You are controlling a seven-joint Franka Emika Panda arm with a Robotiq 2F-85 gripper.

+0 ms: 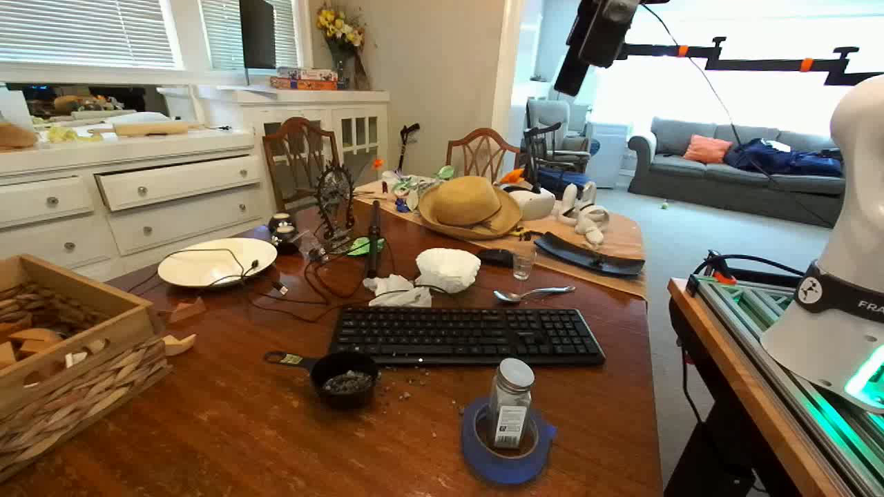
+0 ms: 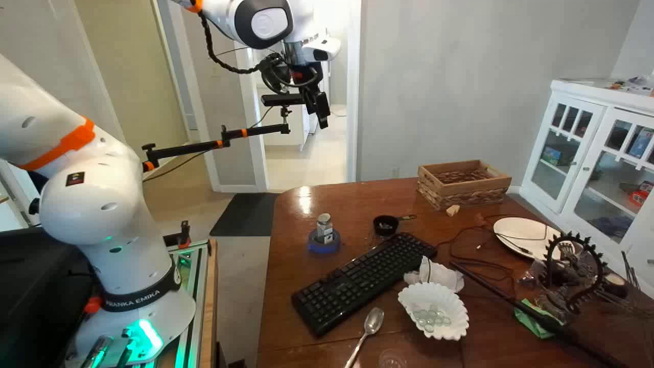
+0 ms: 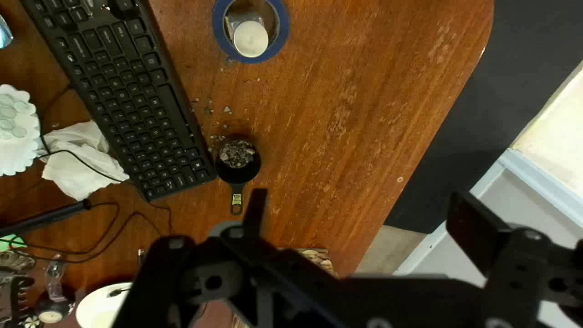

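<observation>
Fingers spread and grasping nothing, our gripper (image 3: pixel 359 205) hangs well above the wooden table (image 1: pixel 207 442). We judge this an empty-handed hover, no grasp begun; any pick-up from here would call for a descent with the fingers apart. Nearest in the wrist view, the black measuring cup (image 1: pixel 345 401) sits just beside the computer keyboard (image 1: pixel 469 335), holding gray gravel-like bits (image 1: pixel 349 382). A lidded glass jar (image 1: pixel 512 407) stands inside a roll of blue painter's tape (image 1: pixel 476 452), its contents unclear to us. Clear glass pebbles (image 2: pixel 431 319) lie in the white scalloped bowl (image 2: pixel 452 304); tan pieces (image 1: pixel 34 338) lie in the woven basket (image 1: pixel 90 400).
</observation>
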